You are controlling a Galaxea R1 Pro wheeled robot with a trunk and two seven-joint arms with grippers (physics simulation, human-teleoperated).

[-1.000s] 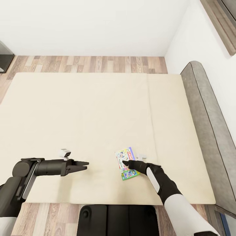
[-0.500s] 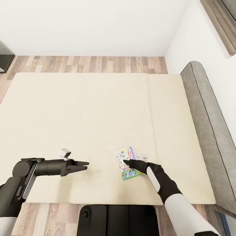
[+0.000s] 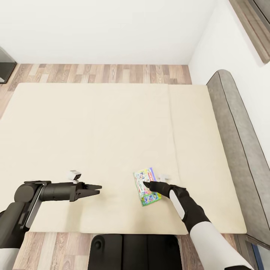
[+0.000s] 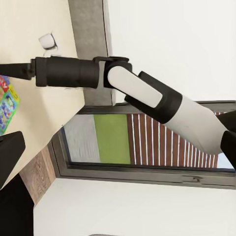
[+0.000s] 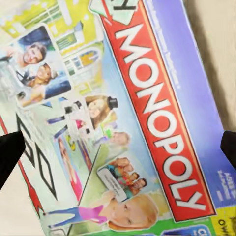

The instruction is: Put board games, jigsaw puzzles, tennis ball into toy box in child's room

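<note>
A colourful Monopoly board game (image 3: 143,178) lies flat on the cream bed (image 3: 112,127), near its front edge. A green-edged box (image 3: 150,200) peeks out from under it. My right gripper (image 3: 147,184) hovers low over the Monopoly lid, open, its fingertips (image 5: 10,152) spread to both sides of the box (image 5: 123,123) in the right wrist view. My left gripper (image 3: 98,189) hangs open above bare bedding, well left of the game, holding nothing. In the left wrist view, the game's edge (image 4: 6,103) and my right arm (image 4: 73,71) are visible.
A grey padded headboard (image 3: 240,150) runs along the bed's right side against the white wall. Wood floor (image 3: 105,73) lies beyond the far edge. My dark base (image 3: 135,251) stands at the near edge.
My right gripper has drawn back slightly to the right over the game, and the box appears nudged a little the same way. The left arm has stayed still.
</note>
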